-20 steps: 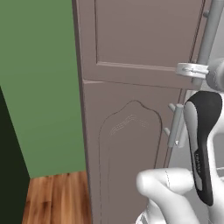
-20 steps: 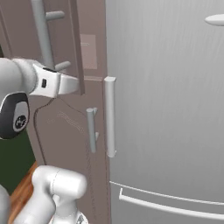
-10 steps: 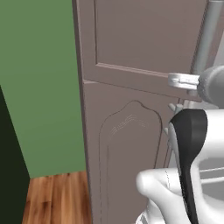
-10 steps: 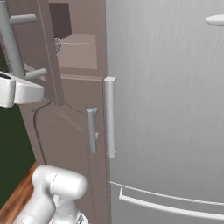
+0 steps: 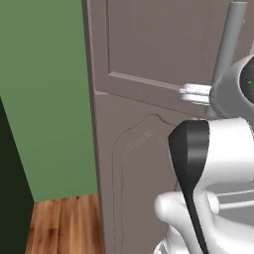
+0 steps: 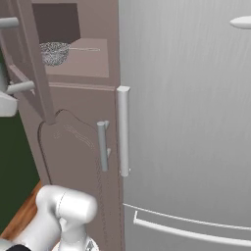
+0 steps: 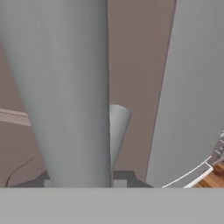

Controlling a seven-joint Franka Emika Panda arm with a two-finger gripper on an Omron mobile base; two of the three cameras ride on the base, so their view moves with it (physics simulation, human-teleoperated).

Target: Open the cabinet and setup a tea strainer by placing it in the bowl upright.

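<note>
While my hand (image 7: 78,183) is clamped on the cabinet (image 5: 144,64) door's bar handle (image 7: 65,87) and the tea strainer (image 6: 54,52) sits on the shelf inside, I could slip off if my pull leaves the door's arc.

wall (image 5: 44,99): green | floor (image 5: 59,225): wood planks | fridge (image 6: 191,122): grey, rt side

No text, label, brand, number or sign can be read on anything here
</note>
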